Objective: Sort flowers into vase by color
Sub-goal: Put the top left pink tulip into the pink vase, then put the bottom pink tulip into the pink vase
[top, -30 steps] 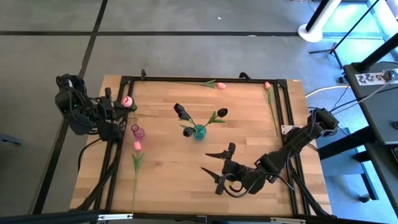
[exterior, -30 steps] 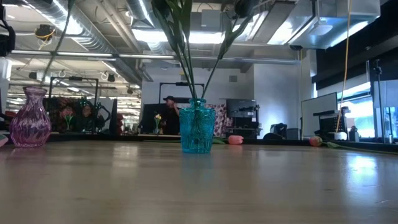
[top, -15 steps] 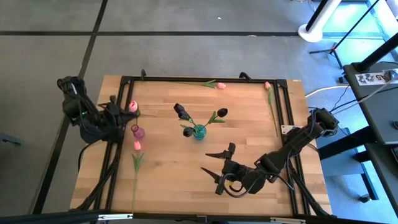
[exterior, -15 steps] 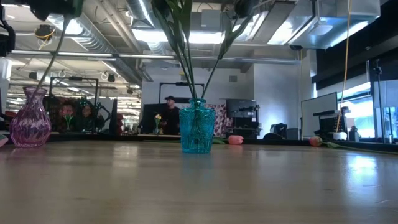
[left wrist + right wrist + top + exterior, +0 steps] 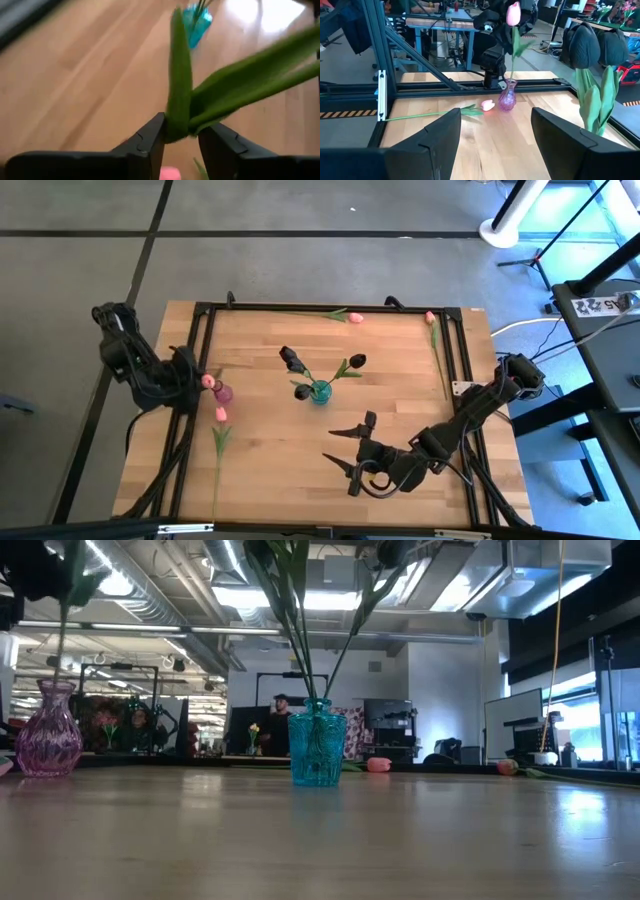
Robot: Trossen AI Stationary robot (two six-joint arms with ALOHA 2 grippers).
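Left gripper (image 5: 182, 135): fingers letting go of pink flower (image 5: 513, 30) stem, upright in purple vase (image 5: 507, 99) at desk (image 5: 400, 395) left edge | Right gripper (image 5: 495, 145): idle, fingers wide | Risk: stem tip missing narrow neck, tipping vase.

Bright even overhead light, ceiling-lamp glare in low view, left wrist view blurred throughout

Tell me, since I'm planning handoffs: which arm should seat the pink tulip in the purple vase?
Left. Its gripper is letting go of the pink tulip, upright in the purple vase. The right gripper is open, far across the table.
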